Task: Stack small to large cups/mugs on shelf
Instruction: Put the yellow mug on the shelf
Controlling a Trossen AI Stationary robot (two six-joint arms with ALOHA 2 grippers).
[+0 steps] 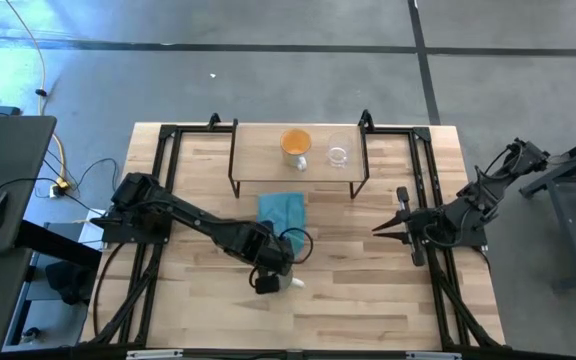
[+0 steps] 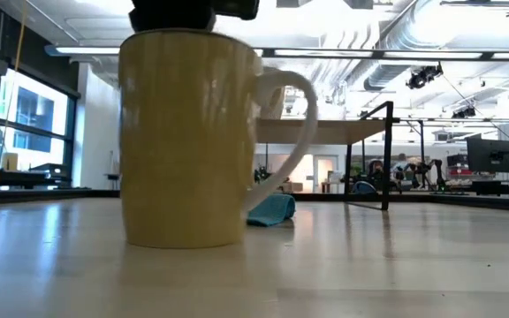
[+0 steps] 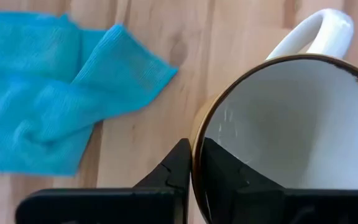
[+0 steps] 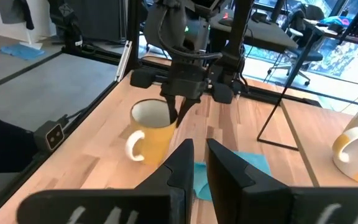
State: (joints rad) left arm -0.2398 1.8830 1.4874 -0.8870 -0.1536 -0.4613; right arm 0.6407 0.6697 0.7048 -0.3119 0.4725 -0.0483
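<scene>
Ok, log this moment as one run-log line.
left hand: shut on cream mug rim, on table beside teal cloth | right hand: waiting at table's right | shelf: orange mug, glass cup

High cam straight down, whole table (image 1: 368, 310). Low cam at tabletop level, mug (image 2: 184, 141) right up close. Left wrist cam peers into same mug; right wrist sees it farther off.
</scene>
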